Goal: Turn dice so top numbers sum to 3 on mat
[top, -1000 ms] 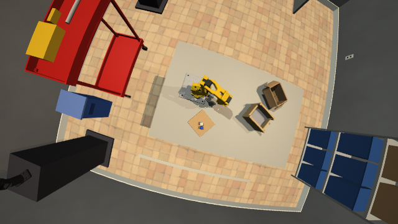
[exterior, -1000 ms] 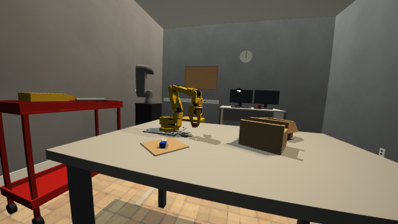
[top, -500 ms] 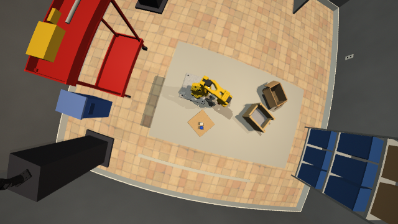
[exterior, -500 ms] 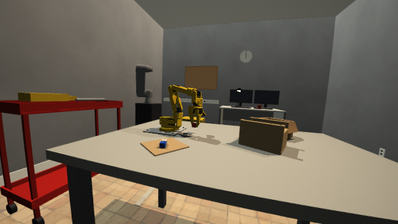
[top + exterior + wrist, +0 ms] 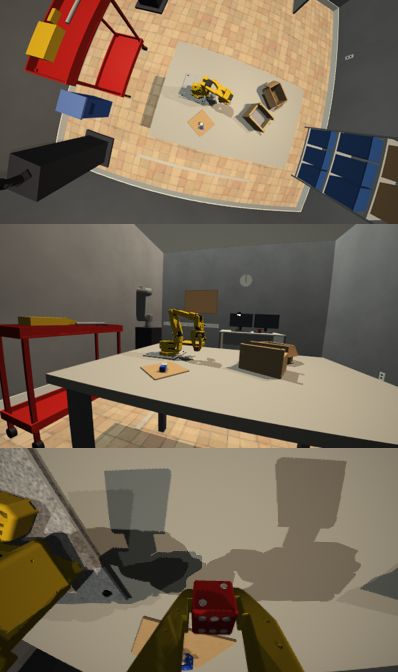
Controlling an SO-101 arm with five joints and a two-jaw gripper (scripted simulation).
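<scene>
"Tan is the mat (image 5: 193, 122) (image 5: 180, 369) (image 5: 215, 647), and on it, at the left of the exterior view, a blue die (image 5: 201, 127) (image 5: 163, 368) (image 5: 187, 662) and a white die (image 5: 201, 124) (image 5: 165, 364) are being kept close together. What is being carried further right?"

"A red die (image 5: 196, 349) (image 5: 214, 607) is being pinched between the jaws, clear of the tabletop (image 5: 168, 106) (image 5: 217, 386) (image 5: 230, 508) and off the mat. Two pips are being shown on one face and six on the face next to it."

"Is a turn being called for?"

"Presumably. Only three ones are adding up to 3, so a one is being wanted uppermost. No one is being shown on the faces in sight; the wrist is best being rolled or tilted slowly, with the grip being kept square."

"And the placing?"

"A bare part of the mat is best being aimed for, away from both dice, so that neither is being nudged. The jaws are best being opened only once the lower face is being borne flat; otherwise a tip onto another face is being risked."
</scene>
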